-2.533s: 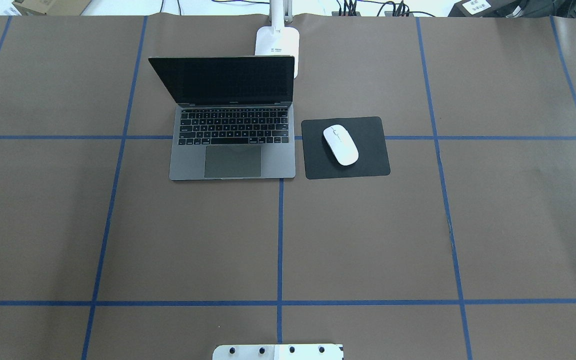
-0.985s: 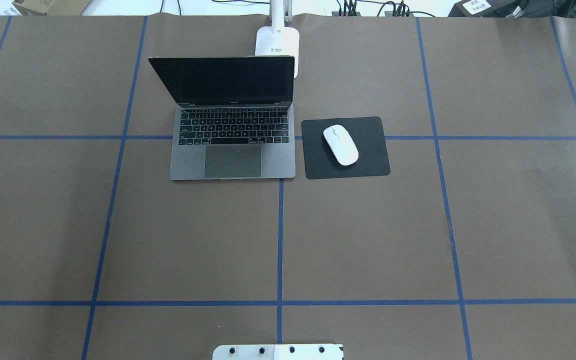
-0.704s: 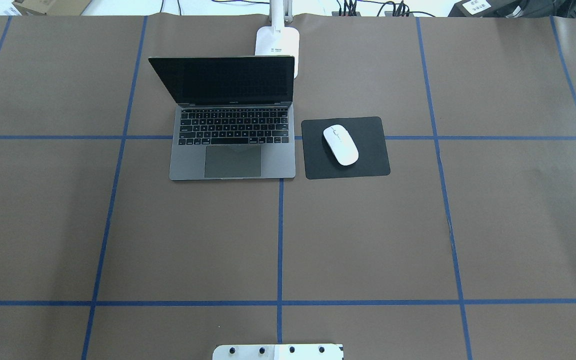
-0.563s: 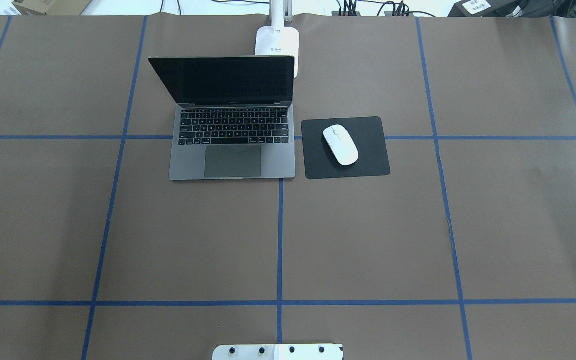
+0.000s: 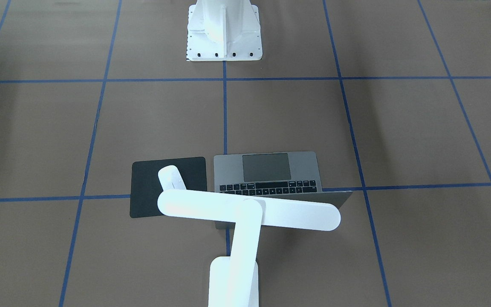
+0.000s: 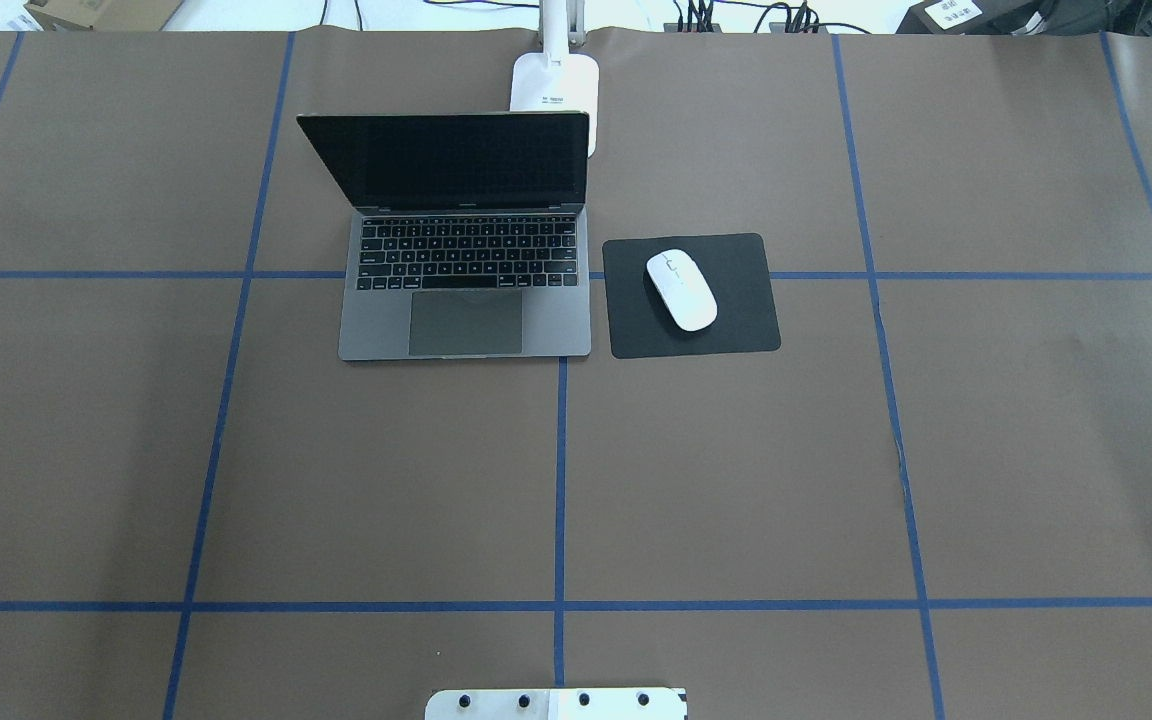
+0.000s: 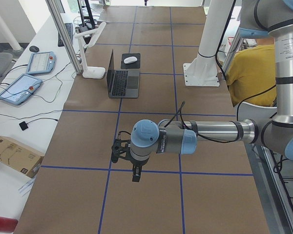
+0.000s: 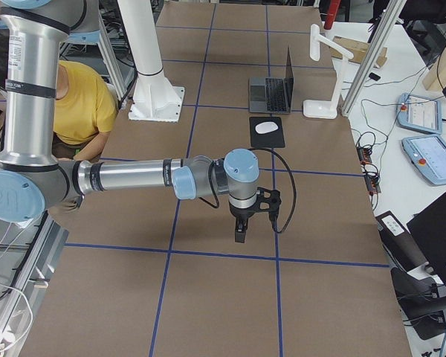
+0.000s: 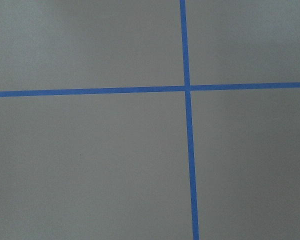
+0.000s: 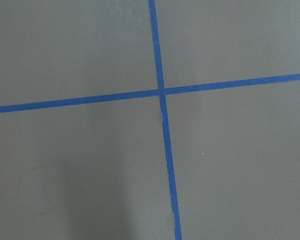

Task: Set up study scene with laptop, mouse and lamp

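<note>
Nothing is changing from a moment ago: the slim grey metal laptop (image 6: 464,300) is sitting open, the white T-shaped desk lamp (image 6: 554,85) standing just behind it, the small white oval mouse (image 6: 681,290) lying on the flat black square pad (image 6: 741,310) alongside. The left gripper (image 7: 135,173) and right gripper (image 8: 240,234) are hovering well away open and empty, so the setup is looking complete.

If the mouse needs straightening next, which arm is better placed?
Right, probably: the mouse lies on the black pad, right of the laptop, in the right arm's half. The right gripper and left gripper both hang far from it.
</note>
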